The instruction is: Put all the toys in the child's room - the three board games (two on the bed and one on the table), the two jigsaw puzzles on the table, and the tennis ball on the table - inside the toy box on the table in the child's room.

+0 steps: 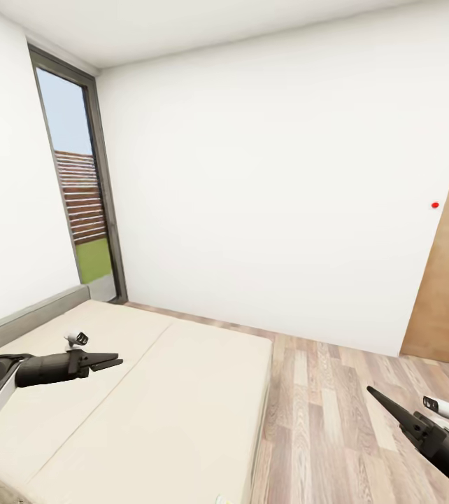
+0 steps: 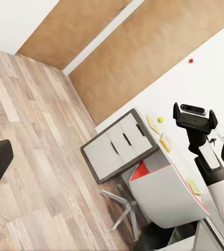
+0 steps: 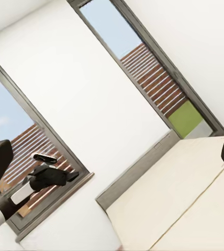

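Both grippers are empty with jaws wide: left gripper over the bed, right gripper over the plank floor. The left wrist view shows the tennis ball on the desk, above the drawer unit. Judged light, springy and apt to roll, so it should be gripped across the middle.

Both arms are matte black with tapered, pointed fingers. The left hand follows a black forearm with a white panel; beside the right hand sits a small white-and-black camera module.
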`<state>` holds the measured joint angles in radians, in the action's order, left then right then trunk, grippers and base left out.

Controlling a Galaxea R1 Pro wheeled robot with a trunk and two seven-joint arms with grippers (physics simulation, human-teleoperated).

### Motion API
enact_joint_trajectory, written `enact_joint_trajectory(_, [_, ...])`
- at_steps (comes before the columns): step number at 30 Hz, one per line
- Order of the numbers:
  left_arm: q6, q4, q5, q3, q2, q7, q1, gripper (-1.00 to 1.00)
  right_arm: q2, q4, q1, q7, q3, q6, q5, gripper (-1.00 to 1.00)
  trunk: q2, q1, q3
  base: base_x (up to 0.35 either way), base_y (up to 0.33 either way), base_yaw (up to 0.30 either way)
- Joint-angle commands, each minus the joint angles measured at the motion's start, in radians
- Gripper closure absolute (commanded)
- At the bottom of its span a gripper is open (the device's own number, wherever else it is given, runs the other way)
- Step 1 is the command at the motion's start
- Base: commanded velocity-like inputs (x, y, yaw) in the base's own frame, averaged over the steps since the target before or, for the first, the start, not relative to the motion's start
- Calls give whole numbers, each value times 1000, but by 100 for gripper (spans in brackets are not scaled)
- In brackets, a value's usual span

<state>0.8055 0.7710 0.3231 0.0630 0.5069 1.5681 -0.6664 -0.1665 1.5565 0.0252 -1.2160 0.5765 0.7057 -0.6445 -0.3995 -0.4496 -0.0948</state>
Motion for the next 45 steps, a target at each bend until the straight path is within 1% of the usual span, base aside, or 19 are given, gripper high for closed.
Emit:
enact_joint_trajectory(1, [11, -1, 4, 4, 1, 3, -1, -100, 0, 0, 1, 1, 0, 8, -6, -100, -1, 0, 0, 0, 0, 287])
enact_joint_trajectory(11, [10, -1, 4, 5, 0, 3, -1, -100, 0, -1, 0, 1, 0, 8, -6, -100, -1, 0, 0, 0, -6, 246])
enact_joint_trajectory(26, [9, -1, 4, 6, 0, 3, -1, -100, 0, -1, 0, 1, -2, 8, -6, -100, -1, 0, 0, 0, -197, 60])
enact_joint_trajectory(32, [9, -1, 4, 6, -1, 3, -1, -100, 0, -1, 0, 1, -2, 8, -6, -100, -1, 0, 0, 25, -78, 220])
enact_joint_trajectory(40, [9, -1, 4, 6, -1, 3, -1, -100, -1, -1, 0, 1, -1, 8, -6, -100, -1, 0, 2, 77, -200, 264])
enact_joint_trajectory(45, [9, -1, 4, 6, -1, 3, -1, -100, -1, -1, 0, 1, -1, 8, -6, -100, -1, 0, 4, 31, -92, 271])
